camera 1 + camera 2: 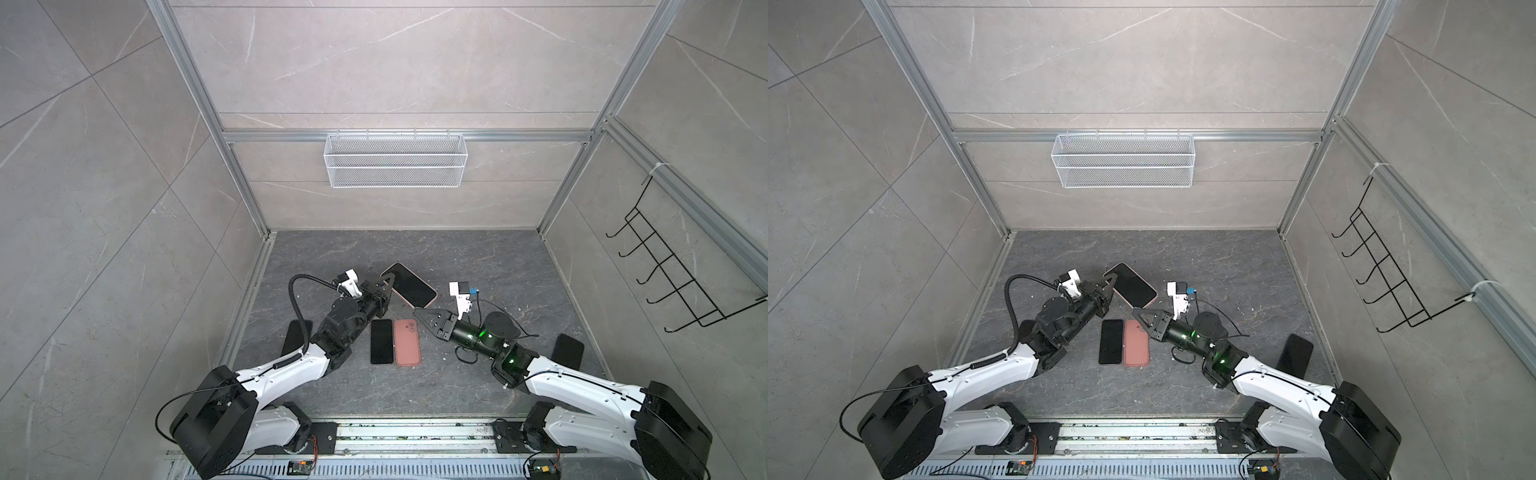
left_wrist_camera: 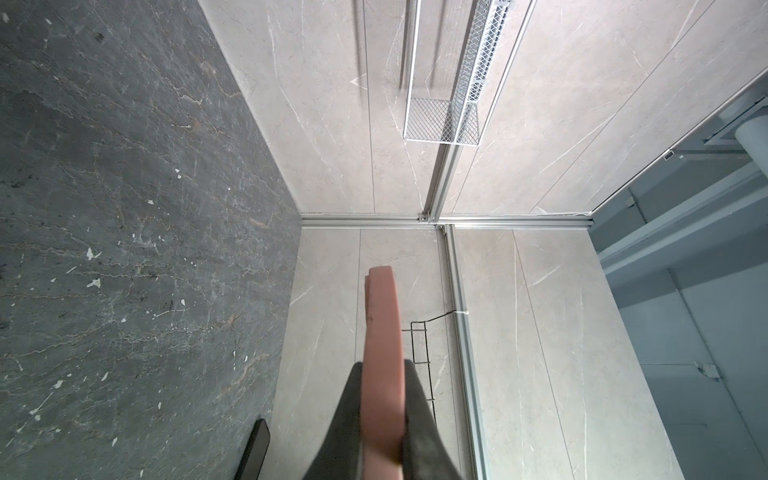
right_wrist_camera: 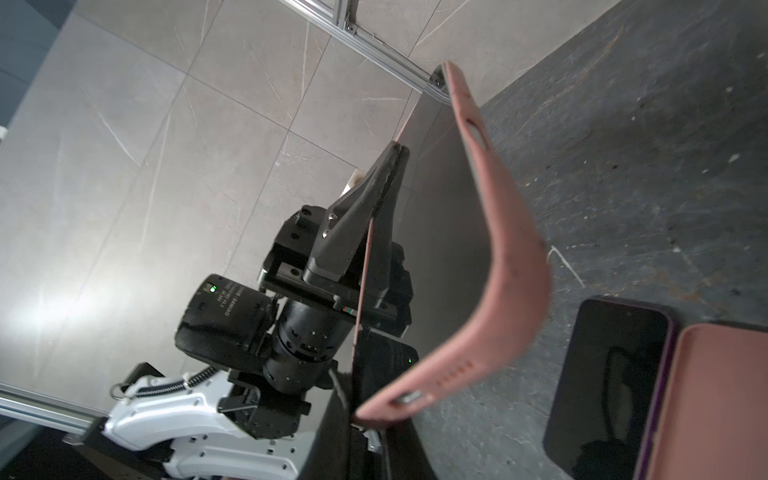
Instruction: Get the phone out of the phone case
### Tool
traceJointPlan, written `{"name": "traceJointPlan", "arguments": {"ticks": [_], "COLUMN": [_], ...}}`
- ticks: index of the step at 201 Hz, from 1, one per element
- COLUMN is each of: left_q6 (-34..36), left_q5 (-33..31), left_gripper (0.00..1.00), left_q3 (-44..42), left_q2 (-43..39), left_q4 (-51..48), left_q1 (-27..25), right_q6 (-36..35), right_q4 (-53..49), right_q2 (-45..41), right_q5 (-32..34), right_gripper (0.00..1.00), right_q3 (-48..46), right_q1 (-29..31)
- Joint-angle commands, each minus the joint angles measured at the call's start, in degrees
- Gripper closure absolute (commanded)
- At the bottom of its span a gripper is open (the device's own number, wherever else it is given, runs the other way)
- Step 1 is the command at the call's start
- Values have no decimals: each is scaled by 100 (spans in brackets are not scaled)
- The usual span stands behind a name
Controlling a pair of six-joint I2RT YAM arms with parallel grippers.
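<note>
the left end effector is clenched on the phone case, gripping it across its thickness at one long edge. it holds the case in the air, above and behind the flat pink case that lies on the desk. the phone sits inside the held case, its dark screen facing up and tilted, with the pink rim showing round it in both top views. in the left wrist view the held case runs edge-on between the two dark fingers.

the right end effector has its fingers together in a point, just behind the camera end of the flat pink case. the point meets the nearest corner of the held case. in the right wrist view that corner (the one next to the charging slot) ends right at the dark shapes of this end effector. whether the rim is nipped between the fingers or only touched, i cannot tell.

the flat pink case lies back up, with its camera cut-out towards the back wall. a bare black phone lies just beside its left long side, parallel to it. well to the left of the flat pink case, partly under the left arm, lies a dark slab. a second dark slab lies well to the right of the flat pink case, beyond the right arm. a white wire basket hangs on the back wall, far behind the flat pink case.
</note>
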Motion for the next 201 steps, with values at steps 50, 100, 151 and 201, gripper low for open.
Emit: {"name": "traceJointPlan", "arguments": {"ticks": [50,100,151,201], "left_q6": [-452,-512,-309,-294], "left_q5": [244,270,103,53], "left_gripper": [100,100,100,100], "left_q3": [542,627,377,263], "left_q2": [71,169,218,443], "left_q4": [205,283,705,1188], "left_q1": [-44,-43,-17,-25], "right_q6": [-2535,-3064,-1808,-299], "right_q4": [-1713,-2112,-1652,-297], "right_q2": [-96,-179,-1279,-1025], "right_q5": [1051,1438,1143,293], "right_gripper": [100,100,39,25], "right_q3": [232,392,-301,-302], "right_q1": [-6,-19,-48,-123]}}
